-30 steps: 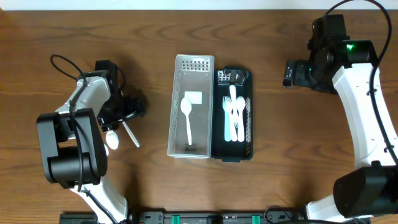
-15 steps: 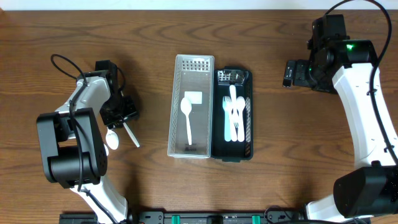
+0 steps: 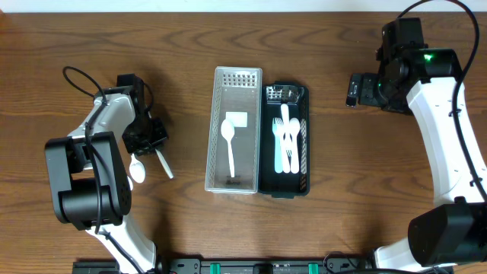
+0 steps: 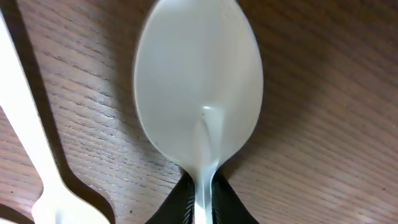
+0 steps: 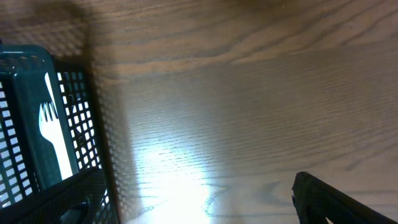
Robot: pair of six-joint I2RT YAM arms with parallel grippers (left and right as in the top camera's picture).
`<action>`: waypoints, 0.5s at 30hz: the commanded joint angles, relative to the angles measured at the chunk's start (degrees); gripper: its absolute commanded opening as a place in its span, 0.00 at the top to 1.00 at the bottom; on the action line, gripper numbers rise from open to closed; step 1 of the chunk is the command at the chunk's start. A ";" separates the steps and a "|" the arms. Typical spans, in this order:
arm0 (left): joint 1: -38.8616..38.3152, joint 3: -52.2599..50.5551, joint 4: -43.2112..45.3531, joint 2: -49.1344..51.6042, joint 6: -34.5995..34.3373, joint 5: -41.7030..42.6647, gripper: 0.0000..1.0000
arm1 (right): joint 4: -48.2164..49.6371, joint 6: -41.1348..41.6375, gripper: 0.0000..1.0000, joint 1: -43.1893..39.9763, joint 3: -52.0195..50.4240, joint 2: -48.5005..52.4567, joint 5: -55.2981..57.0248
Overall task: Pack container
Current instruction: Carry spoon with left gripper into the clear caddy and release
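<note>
Container (image 3: 245, 164) of white perforated plastic sits mid-table (image 3: 327, 198), long and shallow. Its twin, the dark mesh bin (image 3: 284, 184), touches it along the right wall, so the sorted cutlery stays in one compact block within both arms' reach. The wood-grain table is smooth and matte.

The right end effector (image 3: 356, 89) is parked well apart, up and to the right of the bins, probably to leave the space above them free. It is released.

The left end effector (image 4: 202, 202) is low over the table, left of the bins, clenched on the thin neck of the loose spoon (image 4: 199, 87), a sensible grip below the broad bowl. That bowl is glossy white plastic.

Forks (image 3: 285, 141) lie lengthwise in the dark bin. A packed spoon (image 3: 229, 141) and a small white card (image 3: 237, 119) lie in the white one. A second utensil (image 4: 22, 118), slim and white, rests beside the loose spoon.
</note>
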 commanded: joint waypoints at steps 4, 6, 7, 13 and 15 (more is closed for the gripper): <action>-0.09 -0.92 0.04 1.75 0.17 0.57 0.94 | -0.07 -0.74 0.01 0.04 -0.17 -0.13 -0.04; -0.09 -0.90 0.07 1.75 0.15 0.57 0.94 | -0.07 -0.74 0.01 0.04 -0.17 -0.13 -0.02; -0.09 -0.87 0.00 1.68 0.17 0.57 0.94 | -0.07 -0.74 0.01 0.04 -0.17 -0.13 -0.04; -2.27 2.49 -5.66 -2.29 0.17 0.57 0.94 | -0.04 -0.74 0.01 0.04 -0.17 -0.13 -0.04; -4.57 4.20 -7.93 -5.62 0.15 0.57 0.94 | -0.04 -0.74 0.01 0.04 -0.17 -0.13 -0.04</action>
